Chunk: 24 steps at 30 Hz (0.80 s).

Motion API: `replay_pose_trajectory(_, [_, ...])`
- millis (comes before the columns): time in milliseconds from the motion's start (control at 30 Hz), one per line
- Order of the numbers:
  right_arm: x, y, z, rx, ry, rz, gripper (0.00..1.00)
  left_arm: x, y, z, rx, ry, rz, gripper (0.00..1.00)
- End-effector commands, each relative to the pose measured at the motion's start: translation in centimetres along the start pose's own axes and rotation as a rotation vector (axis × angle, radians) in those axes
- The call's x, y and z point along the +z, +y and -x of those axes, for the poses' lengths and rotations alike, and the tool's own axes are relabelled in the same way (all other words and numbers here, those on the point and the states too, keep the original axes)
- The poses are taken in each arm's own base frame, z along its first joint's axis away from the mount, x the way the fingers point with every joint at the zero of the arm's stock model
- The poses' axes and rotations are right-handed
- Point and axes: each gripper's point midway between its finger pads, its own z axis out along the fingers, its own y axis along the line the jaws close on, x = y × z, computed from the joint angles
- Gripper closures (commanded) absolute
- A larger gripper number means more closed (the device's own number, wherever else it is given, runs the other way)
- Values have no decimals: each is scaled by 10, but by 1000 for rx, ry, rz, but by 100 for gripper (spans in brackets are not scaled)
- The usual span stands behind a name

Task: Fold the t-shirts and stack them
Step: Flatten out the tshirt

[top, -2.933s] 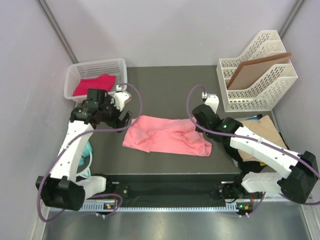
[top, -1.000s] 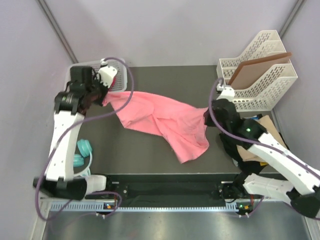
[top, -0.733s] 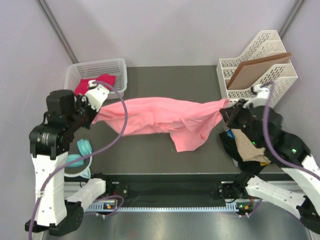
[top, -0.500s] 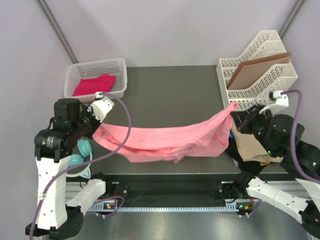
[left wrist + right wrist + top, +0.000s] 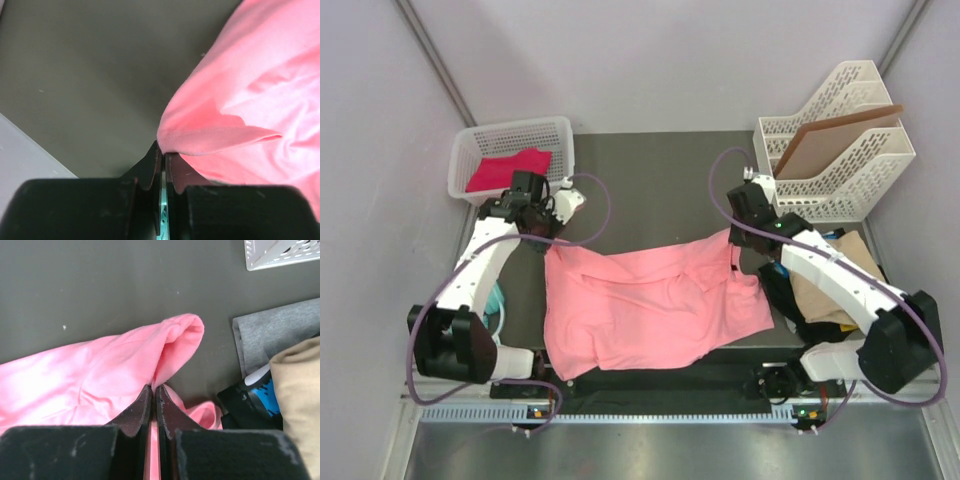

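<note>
A dark grey table sits between pale lilac walls. At 10 o'clock a white mesh basket holds the magenta t-shirt. At 2 o'clock a white file rack holds a brown board. The salmon t-shirt lies spread from the centre to the near edge at 6 o'clock. The left end effector and right end effector are each pressed together, pinching its far corners. A tan t-shirt tops a pile at 4 o'clock.

The plain salmon-pink t-shirt lies on a dark grey tabletop. A magenta t-shirt fills the white lattice basket in the far left corner. A tan t-shirt lies at the right edge.
</note>
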Motion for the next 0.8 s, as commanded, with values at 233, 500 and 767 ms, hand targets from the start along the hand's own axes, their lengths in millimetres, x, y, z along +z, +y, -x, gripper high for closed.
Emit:
replay_pose_trajectory(233, [35, -8, 42, 13, -112, -64, 100, 41, 40, 0, 28, -15, 197, 78])
replay_pose_trajectory(500, [69, -2, 21, -48, -17, -71, 76, 63, 60, -37, 54, 120, 333, 27])
replay_pose_trajectory(767, [64, -17, 23, -59, -38, -127, 27, 38, 51, -12, 3, 34, 255, 28])
